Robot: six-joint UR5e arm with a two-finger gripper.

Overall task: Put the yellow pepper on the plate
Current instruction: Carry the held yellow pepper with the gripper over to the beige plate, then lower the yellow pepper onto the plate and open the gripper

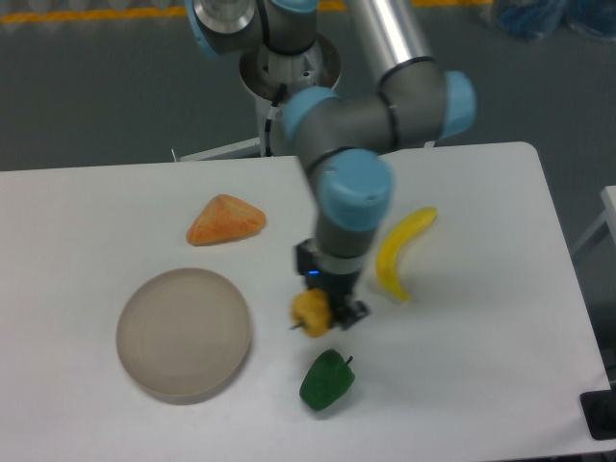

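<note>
A: Between the jaws of the black two-finger gripper (321,310), what is there?

B: The small blocky yellow-orange toy pepper (311,313). The jaws are closed on it and it hangs clear of the white table (87,221), its dark stem pointing to the picture's left.

A: And the round, flat beige-grey plate with the thick rim (184,333)?

B: Off to the picture-left of the jaws, near but apart from them, lying flat on the table. Nothing lies in it; its whole face shows bare.

A: What sits nearest the jaws otherwise?

B: Just below them in the picture, the glossy green toy pepper (326,379) rests on the table, close under the held one but not touching it. To the picture-right of the jaws, and a little higher, lies the long curved yellow toy banana (399,253). Up and to the picture-left, beyond the plate's far rim, is an orange wedge-shaped toy food (225,219).

A: Does the arm hide any of them?

B: No, all four show whole.
</note>
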